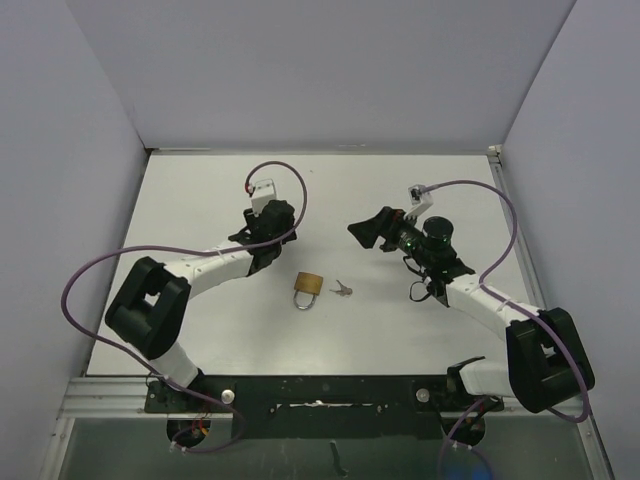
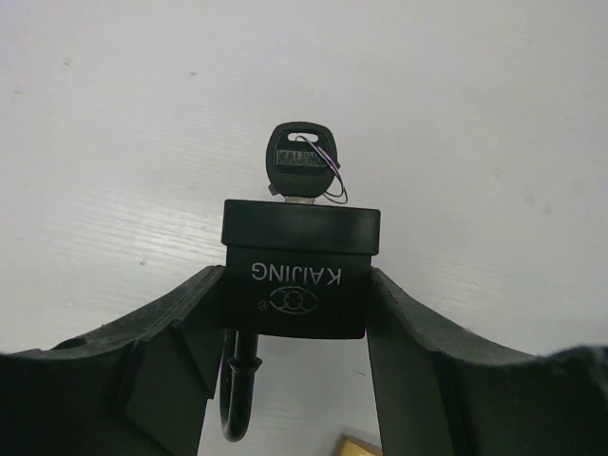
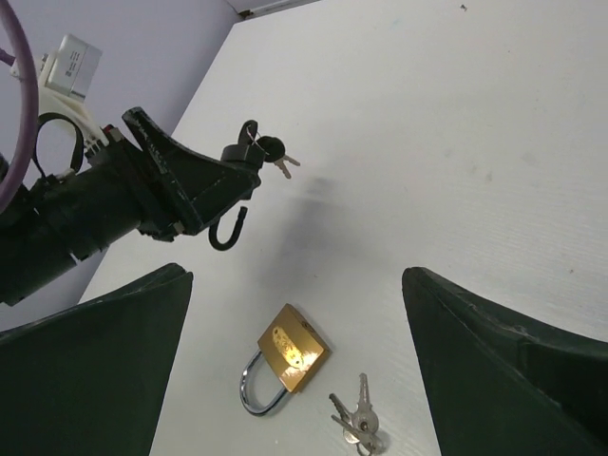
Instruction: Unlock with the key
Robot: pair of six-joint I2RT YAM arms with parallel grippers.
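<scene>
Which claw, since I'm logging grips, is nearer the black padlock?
Left. The left claw is clamped on the black padlock; the right claw hangs open, apart from it on its right.

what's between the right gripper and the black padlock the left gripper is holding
Only bare table, seen in the top view; the right gripper and black padlock have nothing between them.

White surface (image 1: 420,330), matte, with faint scuffs and specks. A brass padlock (image 1: 308,285) lies flat near the middle, its shackle pointing toward the near edge. A small bunch of silver keys (image 1: 342,290) lies just to its right, not touching it.
</scene>
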